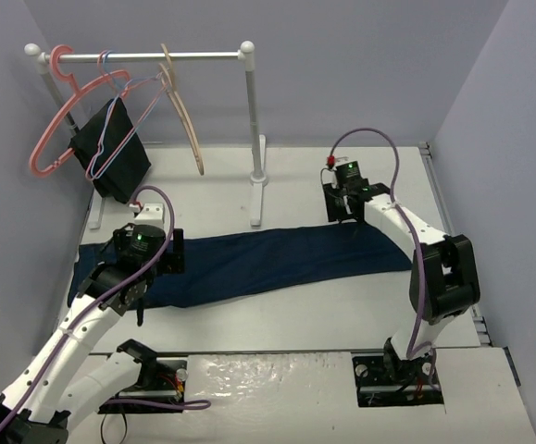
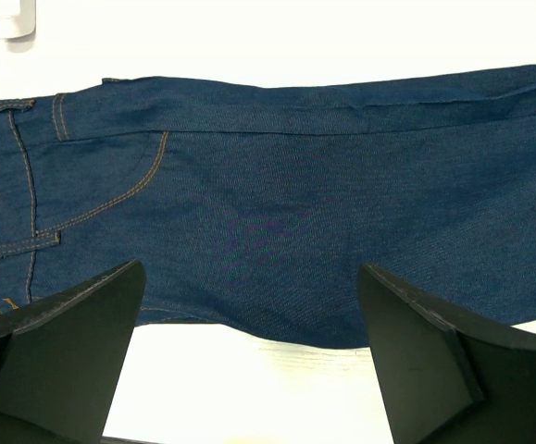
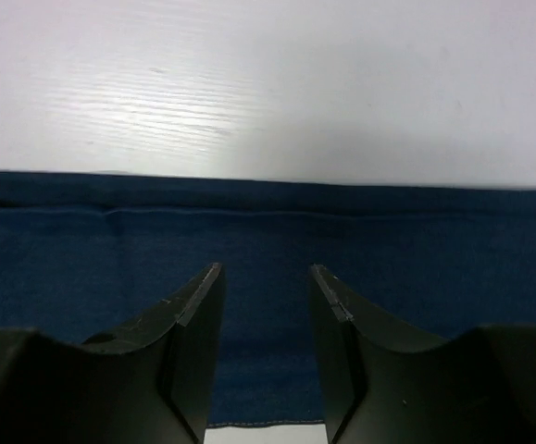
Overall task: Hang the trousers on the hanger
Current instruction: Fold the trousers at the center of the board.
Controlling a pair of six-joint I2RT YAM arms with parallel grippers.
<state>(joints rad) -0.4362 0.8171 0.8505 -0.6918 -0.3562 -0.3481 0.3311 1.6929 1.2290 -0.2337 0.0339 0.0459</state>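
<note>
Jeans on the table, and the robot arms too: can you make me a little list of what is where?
trousers: lying flat on the table, waist at the left, legs to the right
hanger: wooden, hanging on the rail, nothing on it
left gripper: open, over the waist end
right gripper: open, over the legs, holding nothing

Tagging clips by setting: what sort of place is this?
Probably a robot lab booth: plain pale grey walls enclose a white table with a white left arm and right arm bolted on, plus a small white clothes rail.
</note>
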